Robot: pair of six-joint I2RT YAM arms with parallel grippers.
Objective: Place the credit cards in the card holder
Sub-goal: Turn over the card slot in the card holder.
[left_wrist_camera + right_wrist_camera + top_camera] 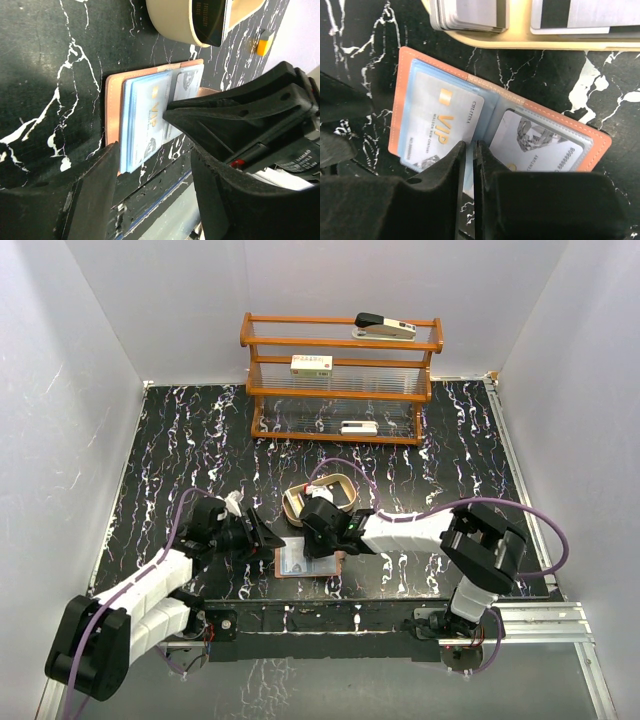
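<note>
The card holder (305, 562) lies open and flat near the table's front edge, with an orange-brown border (405, 65). A silvery "VIP" credit card (440, 125) sits in its left pocket, and a white card with a diamond print (540, 142) in its right pocket. My right gripper (470, 146) hangs over the middle fold, its jaws drawn together to a thin slit. Whether they pinch a pocket edge I cannot see. My left gripper (155, 160) is open at the holder's left end, one finger (100, 185) by its corner. More credit cards (470, 12) stand in the tan tray (520, 37).
The tan oval tray (325, 495) stands just behind the holder. A wooden shelf rack (340, 375) with white boxes and a stapler is at the back. White walls close in both sides. The table's front edge (150, 200) runs right below the holder.
</note>
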